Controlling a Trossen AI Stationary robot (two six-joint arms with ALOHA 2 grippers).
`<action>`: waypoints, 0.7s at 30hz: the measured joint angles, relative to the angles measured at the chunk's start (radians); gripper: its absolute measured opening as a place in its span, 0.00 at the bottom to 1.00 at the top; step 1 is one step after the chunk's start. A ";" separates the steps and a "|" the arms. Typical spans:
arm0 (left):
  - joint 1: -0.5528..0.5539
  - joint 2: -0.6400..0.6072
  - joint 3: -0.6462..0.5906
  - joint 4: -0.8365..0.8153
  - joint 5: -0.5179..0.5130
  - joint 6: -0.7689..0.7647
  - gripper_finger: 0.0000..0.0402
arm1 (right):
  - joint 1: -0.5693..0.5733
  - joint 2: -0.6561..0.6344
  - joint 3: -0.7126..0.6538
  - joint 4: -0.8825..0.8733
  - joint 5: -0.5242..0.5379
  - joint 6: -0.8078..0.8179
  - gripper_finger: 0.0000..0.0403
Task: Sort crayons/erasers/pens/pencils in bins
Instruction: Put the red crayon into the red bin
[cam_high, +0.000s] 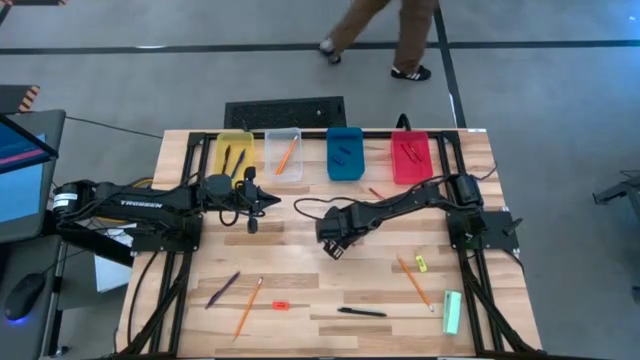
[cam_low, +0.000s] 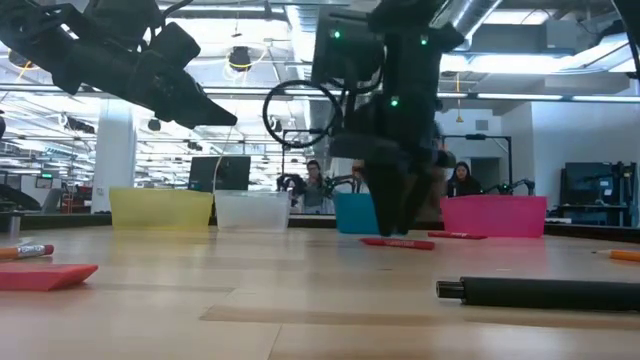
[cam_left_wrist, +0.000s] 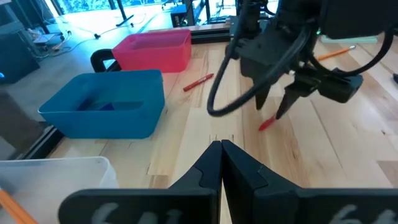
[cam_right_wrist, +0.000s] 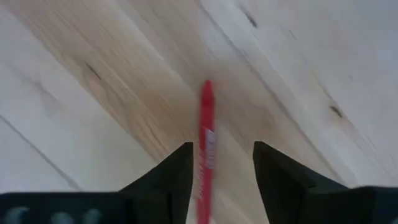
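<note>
Two grippers: right gripper (cam_right_wrist: 222, 168) straddling red crayon (cam_right_wrist: 206, 140) mid-table, jaws released; left gripper (cam_left_wrist: 221, 163) hovering, clenched empty.

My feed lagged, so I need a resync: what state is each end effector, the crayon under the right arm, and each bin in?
Left end effector: shut, empty, hovering.
Right end effector: open, straddling the crayon.
Red crayon: flat on table, ungripped.
Yellow bin: holds pens.
Clear bin: holds a pencil.
Blue bin: holds small dark items.
Red bin: holds crayons.
</note>
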 joint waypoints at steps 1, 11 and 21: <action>0.000 0.000 0.000 0.000 0.000 0.000 0.00 | -0.004 0.000 -0.010 0.012 -0.005 -0.003 0.41; 0.000 0.000 0.000 0.001 0.000 0.000 0.00 | -0.005 -0.003 -0.051 0.050 -0.029 -0.023 0.28; 0.000 0.000 0.000 0.001 0.001 0.000 0.00 | -0.030 0.011 -0.050 0.057 -0.082 -0.044 0.17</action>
